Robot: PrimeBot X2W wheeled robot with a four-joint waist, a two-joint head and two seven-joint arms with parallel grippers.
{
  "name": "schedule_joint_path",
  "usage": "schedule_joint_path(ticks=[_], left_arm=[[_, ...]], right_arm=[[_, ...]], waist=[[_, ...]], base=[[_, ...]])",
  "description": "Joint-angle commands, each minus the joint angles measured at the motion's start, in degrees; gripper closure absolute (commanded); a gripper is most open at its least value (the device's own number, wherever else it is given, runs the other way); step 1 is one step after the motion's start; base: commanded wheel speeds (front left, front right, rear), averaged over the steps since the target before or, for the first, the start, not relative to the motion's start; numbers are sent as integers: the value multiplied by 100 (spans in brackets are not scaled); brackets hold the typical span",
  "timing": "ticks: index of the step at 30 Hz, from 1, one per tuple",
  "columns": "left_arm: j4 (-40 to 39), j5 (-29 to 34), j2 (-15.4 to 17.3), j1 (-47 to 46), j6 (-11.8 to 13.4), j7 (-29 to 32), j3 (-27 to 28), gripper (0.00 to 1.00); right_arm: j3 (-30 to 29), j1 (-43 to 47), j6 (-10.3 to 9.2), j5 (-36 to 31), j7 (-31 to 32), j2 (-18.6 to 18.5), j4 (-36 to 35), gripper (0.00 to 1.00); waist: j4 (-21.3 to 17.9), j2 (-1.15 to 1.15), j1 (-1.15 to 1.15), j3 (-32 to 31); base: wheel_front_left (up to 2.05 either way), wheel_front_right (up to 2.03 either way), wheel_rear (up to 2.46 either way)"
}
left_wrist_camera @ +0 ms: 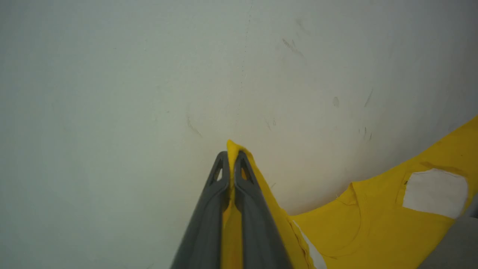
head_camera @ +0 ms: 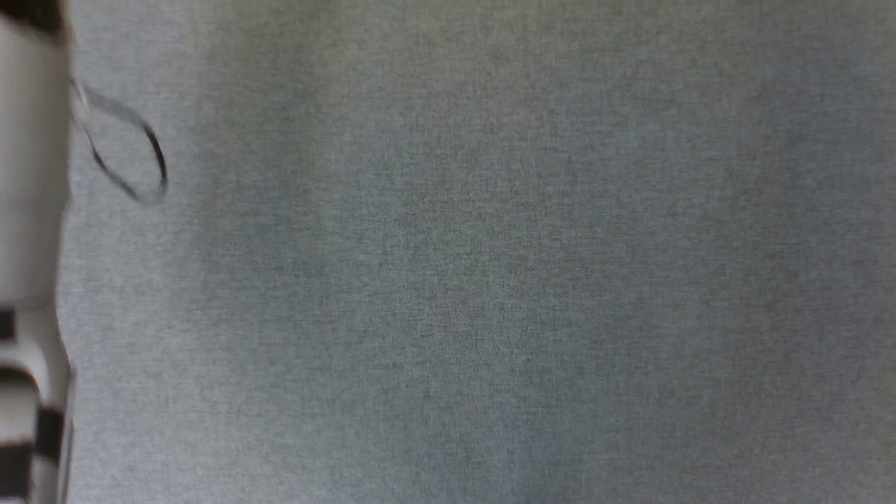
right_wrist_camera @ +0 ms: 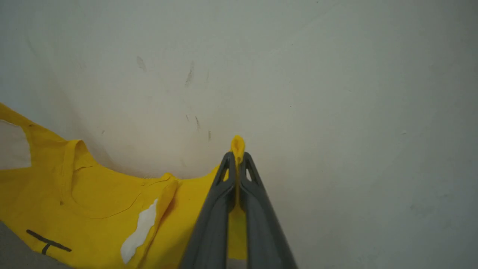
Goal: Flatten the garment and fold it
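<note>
Garment (left_wrist_camera: 377, 228): small bright yellow T-shirt, pinched at two points, one by each gripper, and stretched loosely between them.
Location of garment: in front of a pale scuffed surface (left_wrist_camera: 149, 74). Running off to the lower right in the left wrist view and to the lower left in the right wrist view. Contact with that surface: cannot tell.
Left gripper (left_wrist_camera: 232, 154): dark fingers pressed together on a bunched fold of yellow cloth. Small tuft poking out past the tips, with more yellow showing in the narrow slot between the fingers lower down.
Right gripper (right_wrist_camera: 237, 155): fingers likewise clamped tight on a yellow fold, with a small rounded tuft standing just beyond the tips.
Cloth edge: dipping away from each pair of fingers, then rising again toward the side of the picture.
Neck opening (right_wrist_camera: 112, 198): curved seam in sight, lying between the two pinched points.
Print: white patch (left_wrist_camera: 435, 192) near the right edge of the left wrist view. White streak (right_wrist_camera: 140, 231) and black T-shaped mark (right_wrist_camera: 46, 243) in the right wrist view.
Head view: blurred. Grey woven-looking surface (head_camera: 490, 245) across the picture. Pale forearm (head_camera: 31, 175) along the left edge, dark bands lower down. Thin dark cable loop (head_camera: 133, 154) just beside it.
</note>
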Motion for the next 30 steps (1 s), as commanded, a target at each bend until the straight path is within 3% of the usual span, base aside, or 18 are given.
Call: schedule_joint_path(ticks=[1,5,9,16,22,30], left_arm=[[-294,-94,111,535,1,56,-2,100],[-1218,-233,311,1809,200,193,0,100],[-2235,-301,465,3199,523,298,-49,100],[-3363,-327,577,5426,998,302,-348,100],[-3572,-582,716,7026,1199,483,-630,100],[-3242,-600,930,8424,1388,569,-1003,100]], right_arm=[[2,550,-6,262,19,-172,-319,100],[-256,1886,-6,703,145,-449,-1171,100],[-740,3350,-6,892,294,-484,-2060,100],[-1485,5855,-6,749,644,67,-3355,100],[-1701,7705,-6,782,977,623,-3955,100],[-1850,9881,-6,533,1005,825,-3920,100]], waist=[[-78,0,0,-433],[-67,0,0,-855],[-60,0,0,-1215],[-62,0,0,-1930],[-131,0,0,-2561],[-175,0,0,-3182]], base=[[0,0,0],[0,0,0],[0,0,0],[0,0,0],[0,0,0],[0,0,0]])
